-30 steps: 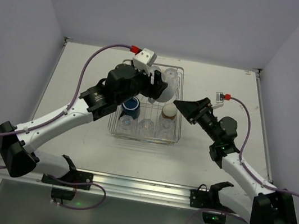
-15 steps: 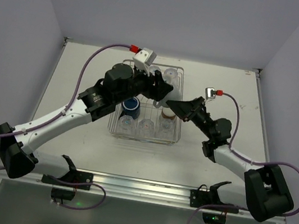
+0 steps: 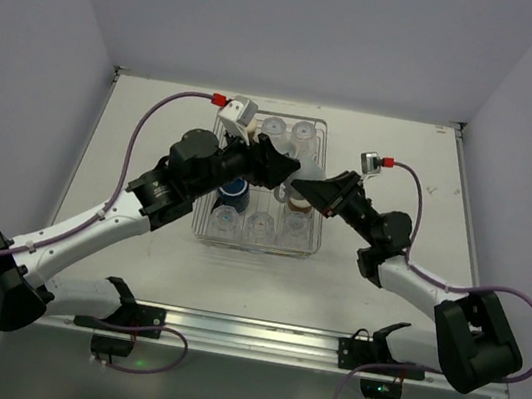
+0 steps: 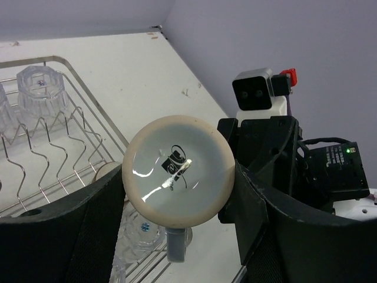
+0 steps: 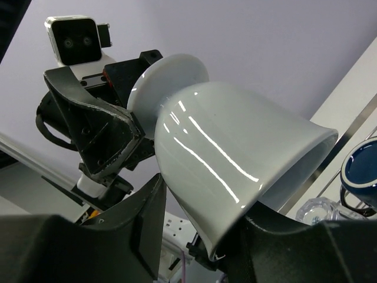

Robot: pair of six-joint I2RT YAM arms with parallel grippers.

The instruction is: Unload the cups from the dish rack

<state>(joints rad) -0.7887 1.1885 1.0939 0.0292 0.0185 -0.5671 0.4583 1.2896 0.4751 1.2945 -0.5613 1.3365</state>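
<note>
The pale blue-grey cup [image 3: 307,177] hangs in the air over the right side of the silver wire dish rack [image 3: 314,240]. My left gripper [image 3: 289,168] is shut on its foot; in the left wrist view the cup's round base [image 4: 177,171] fills the gap between my fingers [image 4: 82,227]. My right gripper [image 3: 322,191] is open, with its fingers [image 5: 138,221] on either side of the cup's flared mouth [image 5: 235,159], close against it. In the rack stand a dark blue mug [image 3: 235,190], a brown-and-beige cup [image 3: 298,203] and several clear ribbed tumblers [image 3: 260,225].
The rack's raised wire rim [image 4: 70,61] and prongs lie below the cup, with a clear tumbler [image 4: 38,88] in its far corner. The blue mug's rim [image 5: 362,171] shows at the right of the right wrist view. The two arms nearly touch above the rack.
My left gripper has carried the cup slightly nearer, over the rack's right side. My right gripper has swung in from the right until its fingers straddle the cup's mouth.
</note>
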